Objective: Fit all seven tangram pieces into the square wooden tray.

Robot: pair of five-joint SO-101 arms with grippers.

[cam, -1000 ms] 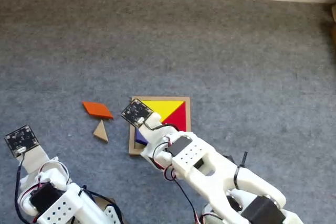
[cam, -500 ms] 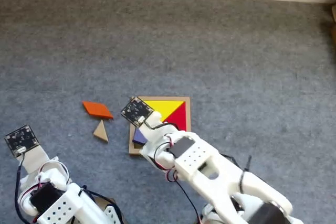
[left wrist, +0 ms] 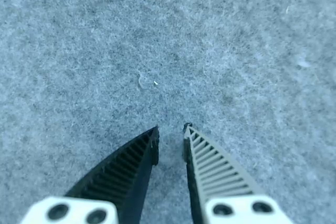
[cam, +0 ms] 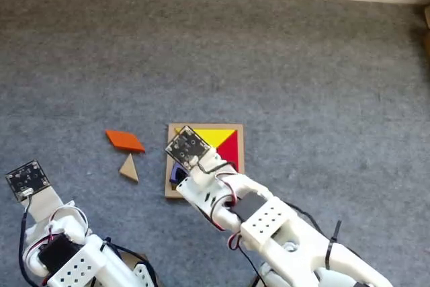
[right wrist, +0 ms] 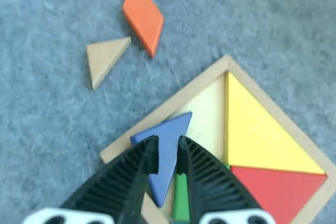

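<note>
Right arm (cam: 255, 213) stretches from the near edge out over the square wooden tray (cam: 222, 126), wrist pitched down, its black camera board (cam: 189, 146) covering the tray's left part. In the wrist view the right gripper (right wrist: 167, 156) points down at the blue triangle (right wrist: 168, 129). Its jaws stand a narrow slit apart, blue showing in the gap. The piece is wider than the slit, so it is not clamped across; whether the tips press on it cannot be told. Blue triangle lies askew at the tray's left side, one corner over the wooden rim. A green piece (right wrist: 181, 203) shows just behind it, between the fingers. Yellow triangle (right wrist: 257, 135) and red triangle (right wrist: 283, 190) sit flat in the tray, touching along one edge. Orange parallelogram (cam: 125, 140) and small tan triangle (cam: 129, 167) lie on the carpet left of the tray, close together. Left arm (cam: 67, 253) sits folded at the near left corner. The left gripper (left wrist: 170, 129) hangs over bare carpet, slightly parted, grasping nothing. Markings on both camera boards are too small to read.
</note>
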